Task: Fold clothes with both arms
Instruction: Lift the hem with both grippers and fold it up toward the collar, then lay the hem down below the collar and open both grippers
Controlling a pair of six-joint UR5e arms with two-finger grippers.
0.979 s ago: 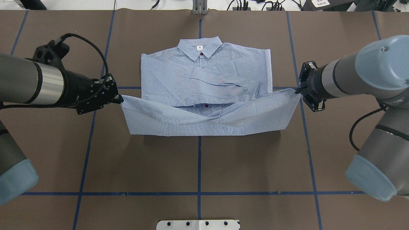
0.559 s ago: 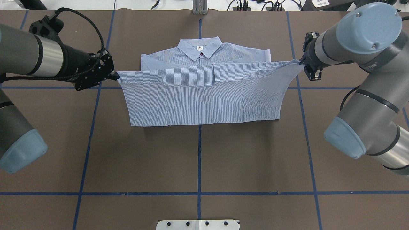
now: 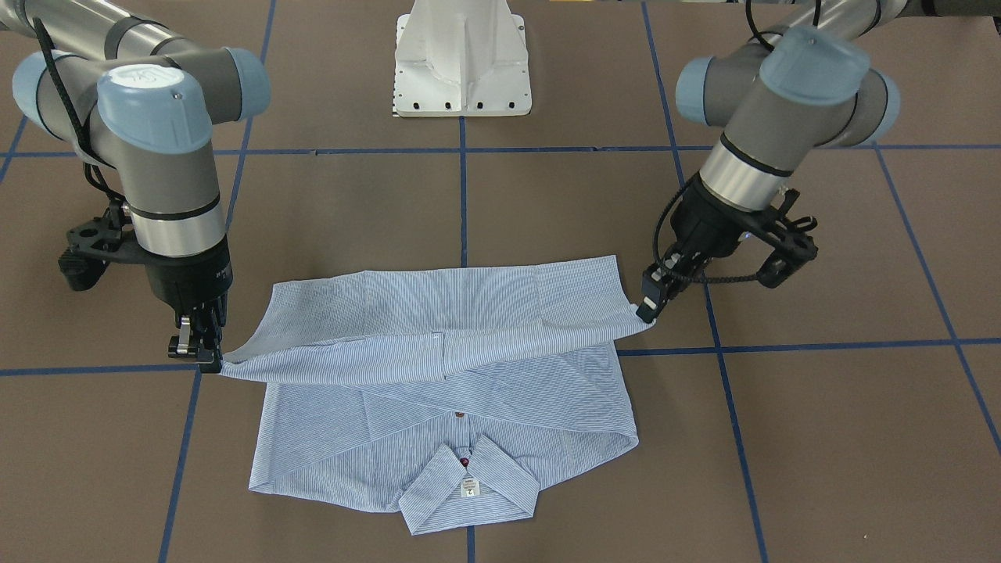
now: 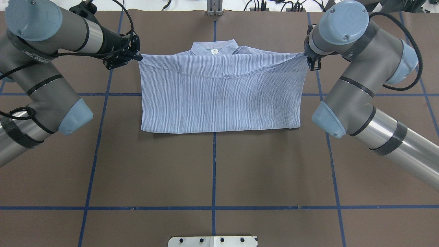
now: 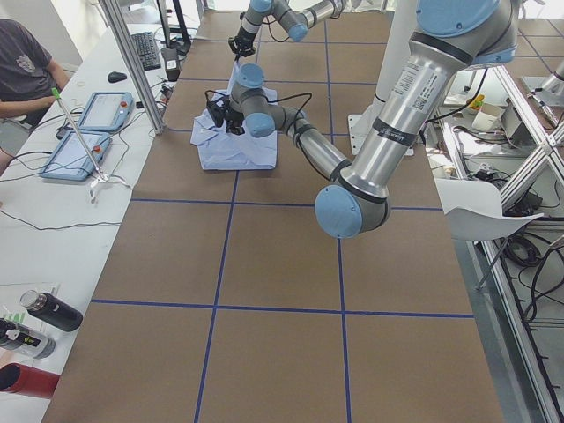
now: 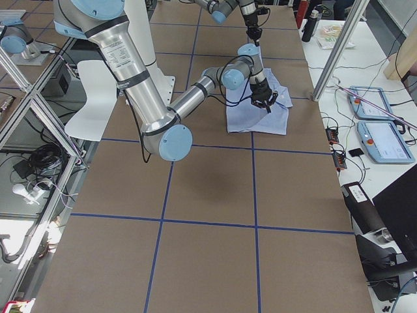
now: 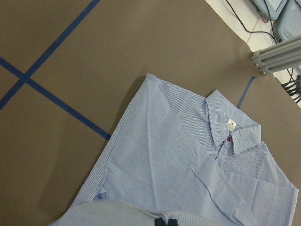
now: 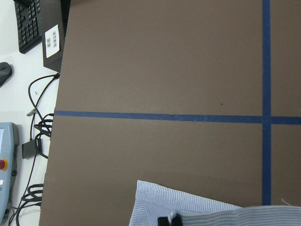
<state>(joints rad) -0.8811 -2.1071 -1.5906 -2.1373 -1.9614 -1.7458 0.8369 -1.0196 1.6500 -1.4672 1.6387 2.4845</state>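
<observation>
We see a light blue and white striped button-up shirt (image 4: 219, 99) lying at the far middle of the brown table (image 4: 212, 171), its collar (image 4: 214, 47) pointing away from the robot. Our left gripper (image 4: 138, 57) is clenched on one hem corner and our right gripper (image 4: 307, 58) pinches the other. The hem edge is stretched taut between them, held just above the shoulders in the front-facing view. The shirt's lower half is doubled over its upper half, leaving little but the collar showing from overhead. We judge this bottom-to-top fold nearly done. What remains is lowering the hem onto the shoulders, letting go, and drawing both arms clear.
</observation>
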